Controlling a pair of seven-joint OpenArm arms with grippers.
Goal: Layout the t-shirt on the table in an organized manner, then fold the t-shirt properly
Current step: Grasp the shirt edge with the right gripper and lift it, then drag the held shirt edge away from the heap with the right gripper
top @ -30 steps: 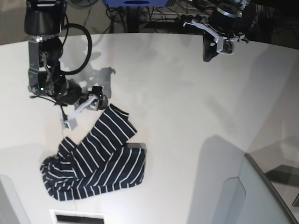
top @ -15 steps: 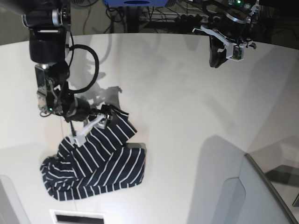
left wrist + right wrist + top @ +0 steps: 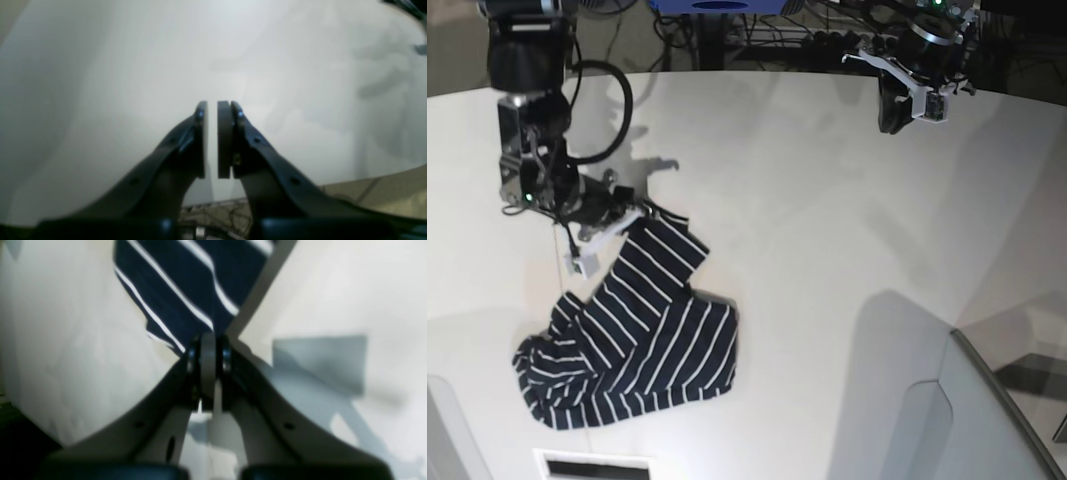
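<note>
cloth is on the move. the t-shirt (image 3: 632,335), dark navy with thin white stripes, lies crumpled at about 7 o'clock on the table (image 3: 807,250) in the base view. one long flap of it reaches up toward 10 o'clock, where the right gripper (image 3: 627,217) has it. in the right wrist view that gripper's pads are pressed together on the very edge of the striped fabric (image 3: 186,290), with white tabletop on both sides.

compared with half a second ago, the right gripper has drawn up and away from the heap, toward 11 o'clock. the pinched flap now looks longer and straighter. the bunched mass at 7 o'clock has hardly shifted. a second ago the same gripper was only hovering at the flap's tip, so the grasp is new and the pull has just begun.

the left gripper (image 3: 889,105) hangs well apart at about 1 o'clock, above bare table. in the left wrist view (image 3: 212,140) its pads stand a narrow slit apart, holding nothing. it has barely moved.

judging from this, the laying-out stage is only starting: one corner is being dragged open, most of the shirt is still piled, and folding is far off.
</note>
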